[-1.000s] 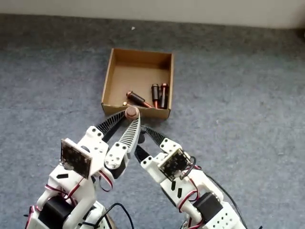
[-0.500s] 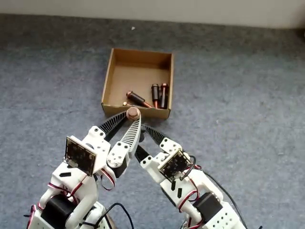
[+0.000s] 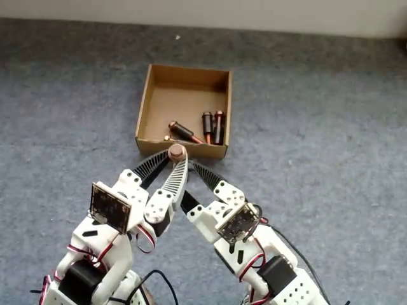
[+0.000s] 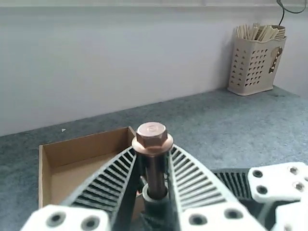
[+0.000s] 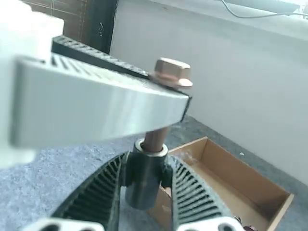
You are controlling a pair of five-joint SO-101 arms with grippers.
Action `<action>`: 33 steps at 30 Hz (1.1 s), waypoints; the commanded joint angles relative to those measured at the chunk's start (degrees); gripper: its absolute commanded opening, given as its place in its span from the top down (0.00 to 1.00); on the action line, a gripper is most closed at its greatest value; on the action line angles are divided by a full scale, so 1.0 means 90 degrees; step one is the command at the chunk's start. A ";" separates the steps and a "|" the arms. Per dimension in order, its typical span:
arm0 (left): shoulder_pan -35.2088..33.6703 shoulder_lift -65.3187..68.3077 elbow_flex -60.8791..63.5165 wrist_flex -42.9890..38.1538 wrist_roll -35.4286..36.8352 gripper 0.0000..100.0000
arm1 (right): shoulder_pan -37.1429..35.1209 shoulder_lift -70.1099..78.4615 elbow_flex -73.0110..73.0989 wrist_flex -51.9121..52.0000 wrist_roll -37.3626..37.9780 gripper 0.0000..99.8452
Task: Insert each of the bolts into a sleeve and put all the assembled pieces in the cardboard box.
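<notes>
High view shows both arms just in front of the cardboard box [image 3: 213, 151], where three assembled pieces [image 3: 206, 127] lie toward its near right corner. The left gripper [image 4: 153, 154] pinches the copper-headed bolt [image 4: 152, 136] upright by its shank. The shank's lower end sits in the mouth of the dark sleeve [image 5: 142, 185], which the right gripper [image 5: 144, 166] clamps from below.

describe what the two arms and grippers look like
Both arms are white plastic shells with black servo blocks. The left gripper has one black and one light grey ribbed finger and the right gripper has black ribbed fingers, all on white bases. Each wrist carries a bare circuit board; red, white and black wires loop at the joints.
</notes>
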 commanded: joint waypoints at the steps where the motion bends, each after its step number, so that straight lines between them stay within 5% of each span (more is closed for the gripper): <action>1: -0.0278 0.0034 0.0073 -0.0010 0.0029 0.99 | -0.0015 -0.0181 0.0845 -0.0415 0.0049 1.00; 7: -0.0288 0.0034 0.0093 0.0020 -0.0010 0.99 | -0.0005 -0.0181 0.0845 -0.0679 0.0059 1.00; 14: -0.0298 0.0034 0.0034 0.0752 -0.0020 0.85 | 0.0532 -0.0181 0.0845 -0.0689 0.0049 1.00; 33: -0.0249 0.0034 0.0015 0.0811 -0.0449 0.85 | 0.1236 -0.0171 0.0913 -0.0679 0.0039 1.00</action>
